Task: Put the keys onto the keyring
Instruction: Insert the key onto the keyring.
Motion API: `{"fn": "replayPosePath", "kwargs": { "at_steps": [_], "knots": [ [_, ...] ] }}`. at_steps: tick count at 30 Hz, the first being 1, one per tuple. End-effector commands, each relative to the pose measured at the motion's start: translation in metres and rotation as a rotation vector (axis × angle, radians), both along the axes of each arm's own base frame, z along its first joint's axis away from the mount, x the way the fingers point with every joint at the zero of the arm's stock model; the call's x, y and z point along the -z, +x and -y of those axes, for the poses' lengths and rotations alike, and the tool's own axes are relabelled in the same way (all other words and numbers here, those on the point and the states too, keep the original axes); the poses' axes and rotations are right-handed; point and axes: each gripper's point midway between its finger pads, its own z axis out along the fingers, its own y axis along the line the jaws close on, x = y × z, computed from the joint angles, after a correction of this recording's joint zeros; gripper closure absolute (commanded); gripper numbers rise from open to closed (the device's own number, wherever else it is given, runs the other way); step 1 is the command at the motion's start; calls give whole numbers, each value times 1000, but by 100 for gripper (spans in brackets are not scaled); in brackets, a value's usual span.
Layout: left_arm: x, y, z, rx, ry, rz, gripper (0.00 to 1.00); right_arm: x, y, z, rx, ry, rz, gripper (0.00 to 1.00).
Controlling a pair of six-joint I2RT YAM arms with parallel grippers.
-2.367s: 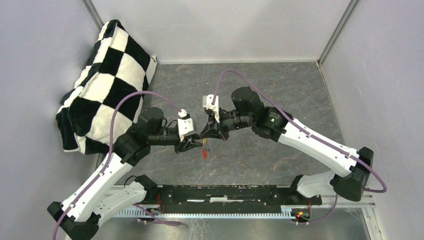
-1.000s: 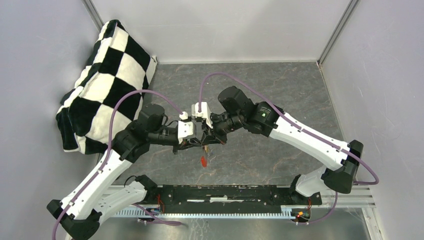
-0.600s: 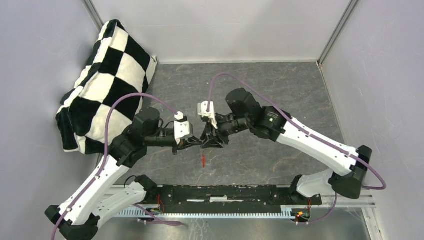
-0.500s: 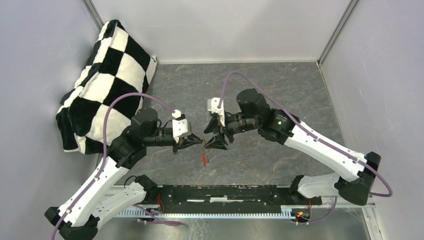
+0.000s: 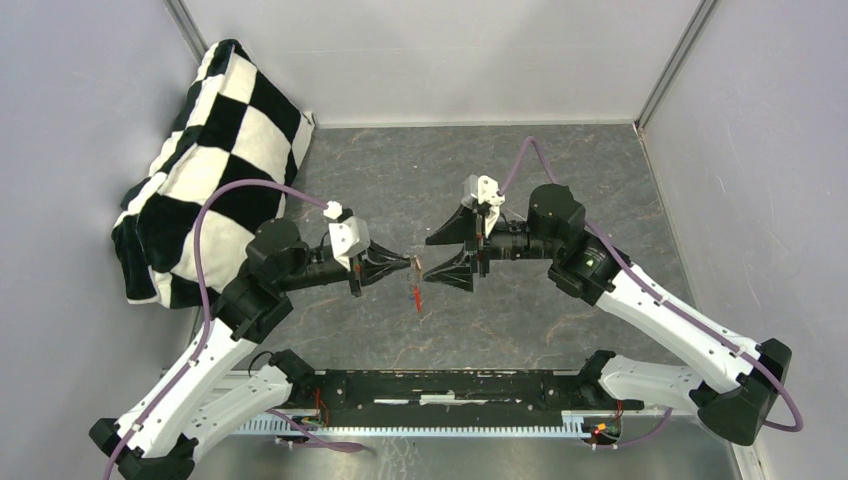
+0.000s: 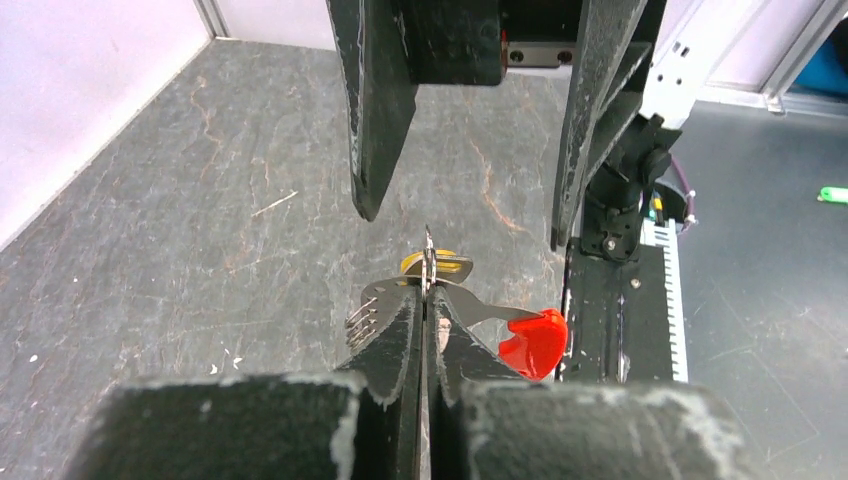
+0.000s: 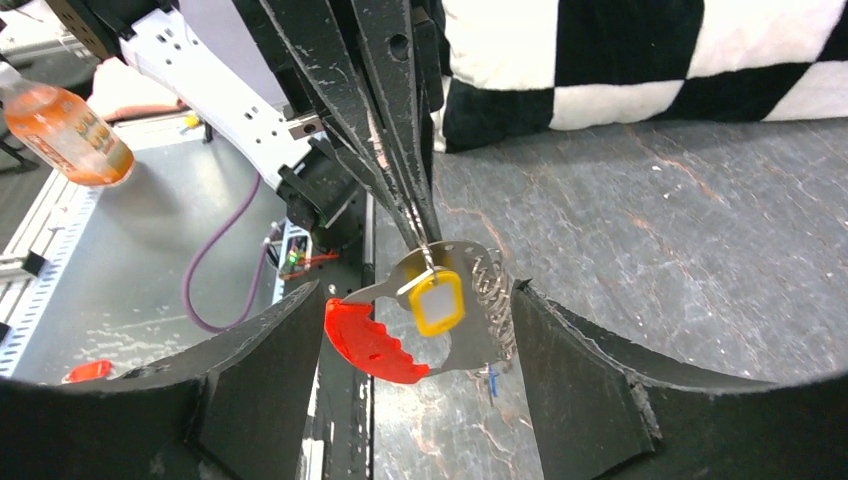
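Above the grey table (image 5: 400,170), my left gripper (image 5: 407,263) pinches the keys (image 7: 438,300) aloft, seemingly presenting the keyring (image 7: 365,345) to my spread right gripper (image 5: 428,258).

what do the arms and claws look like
The left arm and right arm have white shells with black joints and bases. A purple cable runs along each to a white camera block at the wrist. The right arm has a small green light. The left claw and right claw each have two black wedge-shaped fingers, scuffed pale at the edges.
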Motion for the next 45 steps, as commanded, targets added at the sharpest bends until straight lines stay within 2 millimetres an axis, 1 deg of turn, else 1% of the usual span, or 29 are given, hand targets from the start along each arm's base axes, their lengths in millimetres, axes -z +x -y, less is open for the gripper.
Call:
{"fn": "replayPosePath", "kwargs": {
  "at_steps": [1, 5, 8, 13, 16, 18, 24, 26, 39, 45],
  "knots": [
    [-31, 2, 3, -14, -112, 10, 98, -25, -1, -1, 0, 96, 27, 26],
    [-27, -4, 3, 11, -101, -2, 98, -27, 1, -4, -5, 111, 23, 31],
    [-27, -5, 2, 14, -98, 2, 98, -26, 1, -5, -11, 116, 20, 39],
    [-30, -5, 1, 5, -107, 13, 98, -20, 2, -7, -16, 105, -1, 56],
    [-30, -5, 2, 10, -109, 11, 98, -21, 0, -9, -36, 109, -4, 71],
    [-29, -5, 2, 11, -107, 11, 98, -21, 0, -9, -39, 111, -4, 80],
    [-30, -5, 2, 12, -107, 21, 98, -20, -4, -10, -57, 112, -10, 97],
    [-31, -4, 2, 12, -108, 24, 98, -18, -4, -9, -57, 104, -15, 100],
    [-40, -7, 3, 31, -127, 62, 98, 5, -6, -8, -69, 35, -92, 100],
    [-41, -8, 3, 41, -128, 70, 98, 10, -8, -12, -97, 20, -118, 99]
  ]
}}
